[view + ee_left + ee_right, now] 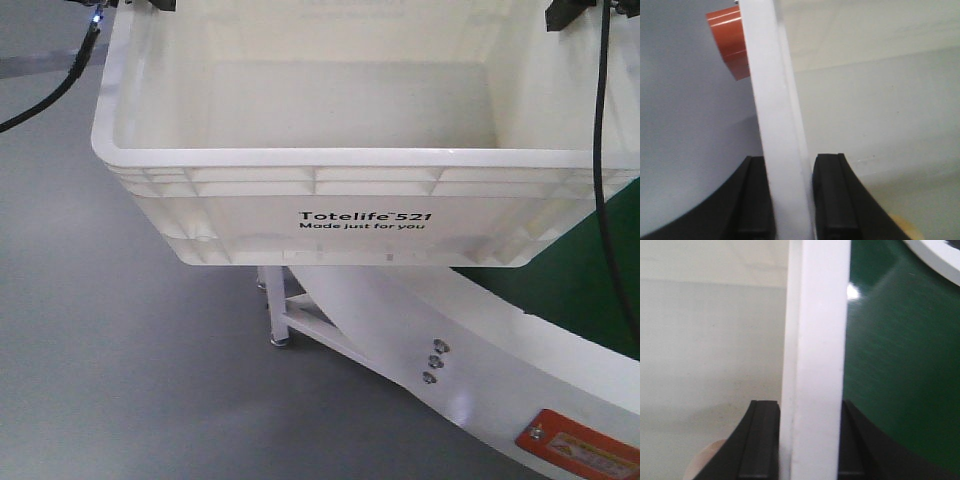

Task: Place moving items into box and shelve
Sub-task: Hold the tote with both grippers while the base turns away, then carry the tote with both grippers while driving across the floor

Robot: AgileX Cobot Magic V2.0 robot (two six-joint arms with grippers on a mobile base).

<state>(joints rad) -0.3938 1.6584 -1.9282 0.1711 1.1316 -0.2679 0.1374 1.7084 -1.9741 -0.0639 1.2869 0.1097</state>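
Left claw (790, 197) pinches the box (330, 158) wall at the front view's upper left; right claw (807, 437) clamps the opposite wall at upper right, the box filling the upper frame between them. Both arms should likely move level and together, or the rim may slip. Black print at centre reads "Totelife 521 Made just for you"; the orange label (580, 445) at lower right is illegible

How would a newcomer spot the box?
Find the curved white frame edging the green belt. Over it, filling the top of the front view, is a big open white box. Its ribbed rim and black "Totelife 521" print set it apart from the plain frame.
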